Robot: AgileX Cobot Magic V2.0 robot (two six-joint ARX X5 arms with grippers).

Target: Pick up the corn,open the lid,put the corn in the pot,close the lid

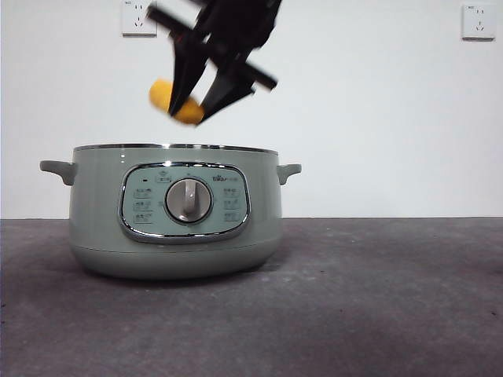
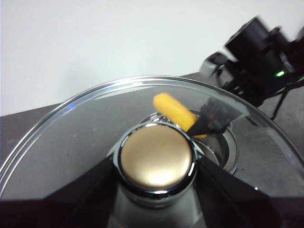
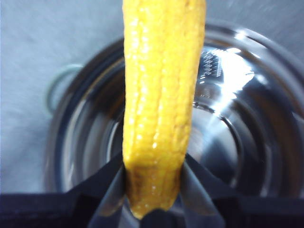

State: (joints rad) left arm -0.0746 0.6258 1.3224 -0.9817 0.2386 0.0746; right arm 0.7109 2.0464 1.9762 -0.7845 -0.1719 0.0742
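My right gripper (image 1: 191,110) comes down from the top of the front view, shut on the yellow corn (image 1: 171,98), which hangs tilted a little above the rim of the sage-green pot (image 1: 177,228). The pot stands uncovered. In the right wrist view the corn (image 3: 159,104) sticks out from between my jaws (image 3: 154,190), over the pot's shiny steel inside (image 3: 237,133). My left gripper (image 2: 156,178) is shut on the knob (image 2: 156,161) of the glass lid (image 2: 71,137), held off the pot and out of the front view. Through the glass I see the corn (image 2: 173,110) and the right gripper (image 2: 213,118).
The pot sits on a dark grey table (image 1: 377,298) left of centre, its dial panel (image 1: 187,200) facing the front camera. A white wall behind carries two sockets (image 1: 138,17) (image 1: 478,21). Bare table stretches to the pot's right.
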